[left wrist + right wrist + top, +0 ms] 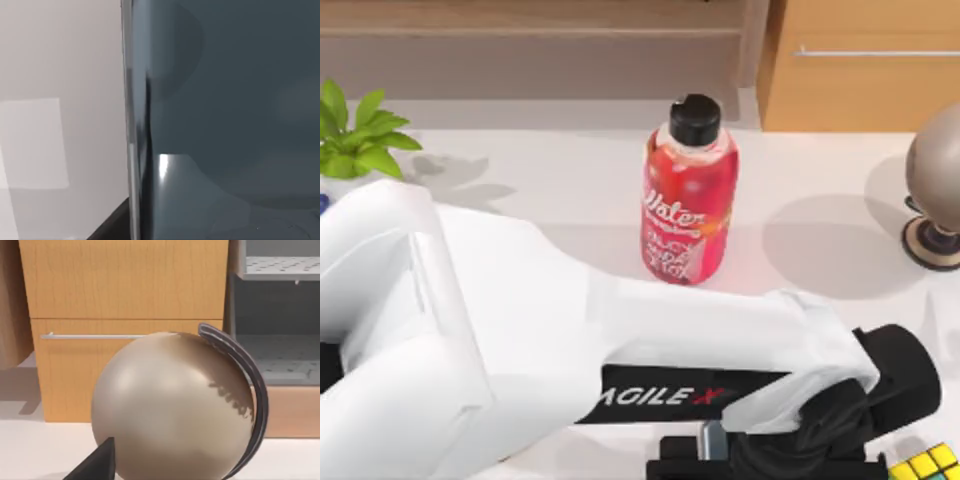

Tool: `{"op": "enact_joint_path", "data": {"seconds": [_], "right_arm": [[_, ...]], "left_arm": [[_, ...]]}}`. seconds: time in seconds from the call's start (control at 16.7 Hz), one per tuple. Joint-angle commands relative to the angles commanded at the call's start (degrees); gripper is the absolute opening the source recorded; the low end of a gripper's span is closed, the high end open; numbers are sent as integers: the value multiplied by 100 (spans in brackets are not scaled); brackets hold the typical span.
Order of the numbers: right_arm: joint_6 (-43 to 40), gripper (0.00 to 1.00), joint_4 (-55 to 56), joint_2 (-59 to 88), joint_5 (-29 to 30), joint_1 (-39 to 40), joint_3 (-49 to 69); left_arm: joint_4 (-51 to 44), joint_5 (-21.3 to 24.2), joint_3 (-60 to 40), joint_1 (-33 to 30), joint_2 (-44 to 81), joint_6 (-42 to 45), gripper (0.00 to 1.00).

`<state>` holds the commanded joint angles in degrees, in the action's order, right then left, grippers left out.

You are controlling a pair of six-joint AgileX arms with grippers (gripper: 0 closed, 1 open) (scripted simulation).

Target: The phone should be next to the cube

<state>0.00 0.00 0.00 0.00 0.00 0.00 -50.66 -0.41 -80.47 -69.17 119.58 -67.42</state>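
Holding: the left gripper (740, 462), low in the top view and right of centre, is clamped on the phone (230, 125).
Phone: in the top view a narrow silvery end of it stands up between the gripper's black parts; in the left wrist view its dark grey-blue face is very close to the camera, with the paler silvery edge down one side and the pale table (570, 200) beyond.
Cube: it sits at the top view's bottom right corner (927, 465), yellow squares on a black grid facing up, to the right of the left gripper and apart from it.
Left arm: the white arm reaches from the left side across the front of the table, its black band lettered AGILEX.
Red bottle: it stands upright with a black cap (688, 200), behind the left arm near the table's middle.
Right gripper: a dark tip of it (97, 465) shows just before the globe (172, 410); whether it is apart or together cannot be told.
Globe: beige on a dark stand, at the right side of the table.
Plant: green leaves (355, 135) at the left edge.
Cabinet: a wooden drawer front with a metal handle (125, 315) behind the globe.
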Motion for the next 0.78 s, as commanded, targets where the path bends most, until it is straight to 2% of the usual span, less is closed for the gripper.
{"op": "enact_joint_path", "data": {"seconds": [0.18, 0.78], "right_arm": [[0, 100, 0, 0, 0, 0, 0], [0, 100, 0, 0, 0, 0, 0]], "left_arm": [[0, 0, 0, 0, 0, 0, 0], [0, 0, 0, 0, 0, 0, 75]]}}
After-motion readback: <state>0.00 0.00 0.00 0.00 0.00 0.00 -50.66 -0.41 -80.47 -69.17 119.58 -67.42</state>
